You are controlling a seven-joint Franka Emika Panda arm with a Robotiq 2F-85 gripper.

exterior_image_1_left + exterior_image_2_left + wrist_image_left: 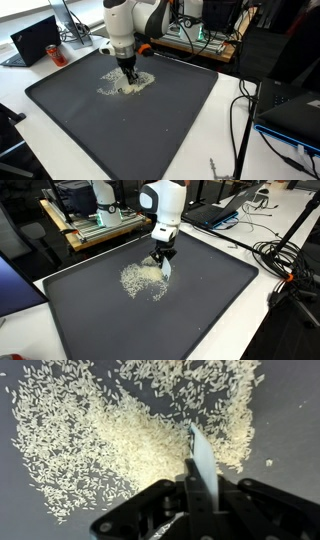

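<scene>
Claw: the claw (pixel 200 488) is gripping a thin white blade (pixel 204 458), with the jaws pinching its upper end so that the blade is sticking out past the fingertips.
Blade: it is pointing down into the rice (pixel 120 440); in the wrist view its free end is lying at the rim of the thick middle of the heap.
Rice: the grains are lying on the dark tray (pixel 160 130), nearer the edge by the arm's base than the opposite edge and well apart from every corner. They are packing dense in the middle and thinning into loose scatter all round.
Tray: it is sitting on the white counter (pixel 70 68), and its raised rim is running along all four edges.
Surroundings: a laptop (pixel 35 42) is standing beyond one tray corner, and cables (pixel 290 260) are trailing beside another edge.
Step in hand: judging by the pose, the blade is working the grains across the tray.
Doing it well: the blade's edge should probably be staying flat on the tray so no grains are slipping under. Short, slow strokes from the scattered fringe toward the dense middle seem wise, since fast ones are likely to be flicking grains outward.
Risk: pressing too hard may be bending the blade or twisting it in the grip.
</scene>
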